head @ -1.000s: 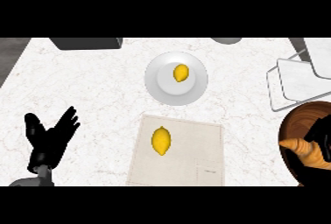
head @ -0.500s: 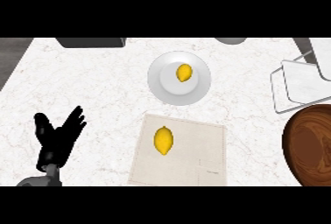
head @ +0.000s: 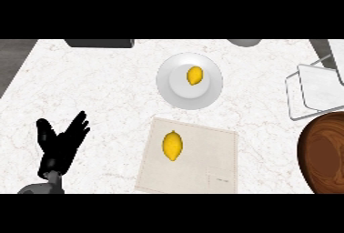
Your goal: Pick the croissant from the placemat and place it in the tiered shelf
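Note:
A yellow lemon (head: 173,145) lies on the beige placemat (head: 211,152) near the counter's front edge. The white tiered shelf (head: 314,89) stands at the right edge, partly cut off by the view. My left hand (head: 59,144) rests open at the lower left with its fingers up, well left of the placemat and touching nothing. No part of my right hand shows.
A white plate (head: 169,86) behind the placemat carries a second yellow lemon (head: 194,75). A brown wooden bowl (head: 328,154) fills the lower right. A dark object (head: 99,43) and a grey one (head: 243,42) sit at the far edge.
My right hand, seen over the wooden bowl at the right edge a second ago, has left the view. The left hand has barely shifted.

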Robot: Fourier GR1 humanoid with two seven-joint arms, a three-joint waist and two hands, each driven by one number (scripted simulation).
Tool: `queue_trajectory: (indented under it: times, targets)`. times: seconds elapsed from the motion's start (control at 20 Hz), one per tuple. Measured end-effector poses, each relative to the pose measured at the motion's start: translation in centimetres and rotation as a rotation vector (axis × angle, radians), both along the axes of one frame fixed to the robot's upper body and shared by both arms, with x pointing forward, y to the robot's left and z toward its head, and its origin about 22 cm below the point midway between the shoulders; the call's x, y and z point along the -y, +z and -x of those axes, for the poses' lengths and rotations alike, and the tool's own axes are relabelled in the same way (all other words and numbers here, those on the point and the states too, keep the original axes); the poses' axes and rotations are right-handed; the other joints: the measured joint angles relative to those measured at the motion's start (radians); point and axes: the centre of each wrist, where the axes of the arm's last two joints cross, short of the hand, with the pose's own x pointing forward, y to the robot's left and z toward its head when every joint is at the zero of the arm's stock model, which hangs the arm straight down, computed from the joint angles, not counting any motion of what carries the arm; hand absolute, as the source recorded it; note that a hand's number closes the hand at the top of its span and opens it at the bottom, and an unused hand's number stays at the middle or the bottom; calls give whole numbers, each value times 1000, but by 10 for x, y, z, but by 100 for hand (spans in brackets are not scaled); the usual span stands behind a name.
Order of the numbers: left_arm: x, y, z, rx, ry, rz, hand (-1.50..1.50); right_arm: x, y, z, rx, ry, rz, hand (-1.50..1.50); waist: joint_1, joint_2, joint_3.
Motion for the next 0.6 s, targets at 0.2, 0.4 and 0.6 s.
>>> queue_trajectory:
  times: [0.2,0.4,0.6]
  targets:
    - [8,4,-7,8,-7,0,0,17,10,-18,-6,-6,11,150,2,1,0]
    - [9,6,-11,10,-8,-5,0,32,13,-39,-36,6,21,150,7,2,0]
    - [5,11,-11,7,-13,1,0,48,0,-56,-65,27,60,150,10,3,1]
